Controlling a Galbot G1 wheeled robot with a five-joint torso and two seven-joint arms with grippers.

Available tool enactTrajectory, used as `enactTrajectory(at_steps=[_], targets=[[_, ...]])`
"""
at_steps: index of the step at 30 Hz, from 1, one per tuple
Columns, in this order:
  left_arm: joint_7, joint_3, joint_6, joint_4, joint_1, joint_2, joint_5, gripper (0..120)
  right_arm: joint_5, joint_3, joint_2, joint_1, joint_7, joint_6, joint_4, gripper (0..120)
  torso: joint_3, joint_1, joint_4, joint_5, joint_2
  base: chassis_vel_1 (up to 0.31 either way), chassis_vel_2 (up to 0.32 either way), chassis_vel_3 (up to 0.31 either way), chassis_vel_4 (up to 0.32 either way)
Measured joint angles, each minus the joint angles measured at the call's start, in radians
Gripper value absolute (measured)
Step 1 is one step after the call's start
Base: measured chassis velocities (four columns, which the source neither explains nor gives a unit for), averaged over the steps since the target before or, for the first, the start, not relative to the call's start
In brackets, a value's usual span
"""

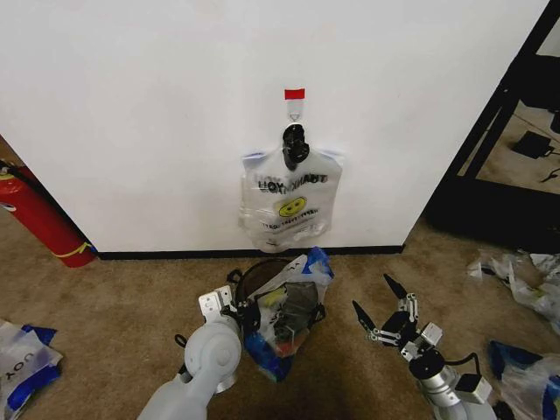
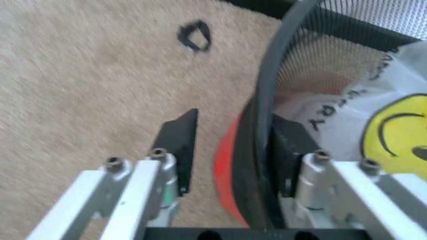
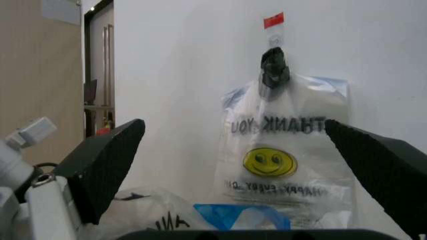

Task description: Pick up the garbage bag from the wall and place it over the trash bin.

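Left gripper (image 2: 227,165) straddles trash bin (image 2: 267,100) rim on carpet (image 1: 122,306).

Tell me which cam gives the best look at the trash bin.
Head view: it shows the trash bin whole, on the carpet below the wall, a smiley bag in it and the left gripper at its rim. Left wrist view shows a close slice of rim and mesh. Right wrist view catches none of the bin.

The trash bin (image 1: 278,306) stands on the carpet (image 1: 131,297) before the wall (image 1: 157,105), below the hanging bundle of bags (image 1: 290,203). The garbage bag (image 1: 293,302) lies in it (partly over the rim). A fire extinguisher (image 1: 39,214) stands far left.
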Motion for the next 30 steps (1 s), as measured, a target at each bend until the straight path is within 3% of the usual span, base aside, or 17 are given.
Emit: enactTrajectory(at_steps=[3, 9, 12, 16, 22, 28, 30], targets=[[0.027, -0.011, -0.016, -0.024, 0.021, 0.034, 0.070, 53, 0.000, -0.003, 0.002, 0.003, -0.001, 0.000, -0.007, 100, 0.000, 0.000, 0.0000, -0.0001, 0.000, 0.000, 0.000, 0.000, 0.000], [0.183, -0.050, -0.136, -0.107, 0.065, 0.158, 0.344, 79, -0.008, -0.009, 0.006, 0.006, -0.010, 0.001, -0.032, 100, 0.000, 0.000, 0.0003, 0.0000, 0.000, 0.000, 0.000, 0.000, 0.000], [0.208, -0.046, -0.138, -0.149, 0.072, 0.178, 0.362, 85, -0.019, -0.014, 0.010, 0.006, -0.011, 0.000, -0.039, 100, 0.000, 0.000, 0.0001, 0.0002, 0.000, 0.000, 0.000, 0.000, 0.000], [0.210, -0.028, -0.126, -0.190, 0.077, 0.154, 0.326, 99, -0.038, -0.017, 0.018, 0.007, -0.010, -0.009, -0.043, 100, 0.000, 0.000, 0.0000, 0.0000, 0.000, 0.000, 0.000, 0.000, 0.000], [0.271, -0.024, -0.119, -0.233, 0.076, 0.172, 0.294, 100, -0.058, -0.024, 0.008, -0.004, 0.027, -0.049, -0.055, 100, 0.000, 0.000, 0.0001, 0.0001, 0.000, 0.000, 0.000, 0.000, 0.000], [0.323, -0.023, -0.118, -0.234, 0.077, 0.186, 0.305, 100, -0.112, -0.100, -0.015, -0.046, 0.252, -0.174, -0.030, 100, 0.000, 0.000, -0.0004, 0.0001, 0.000, 0.000, 0.000, 0.000, 0.000], [0.323, -0.024, -0.128, -0.233, 0.096, 0.171, 0.324, 100, -0.111, -0.174, -0.038, -0.055, 0.369, -0.243, 0.021, 100, 0.000, 0.000, -0.0003, 0.0001, 0.000, 0.000, 0.000, 0.000, 0.000]])
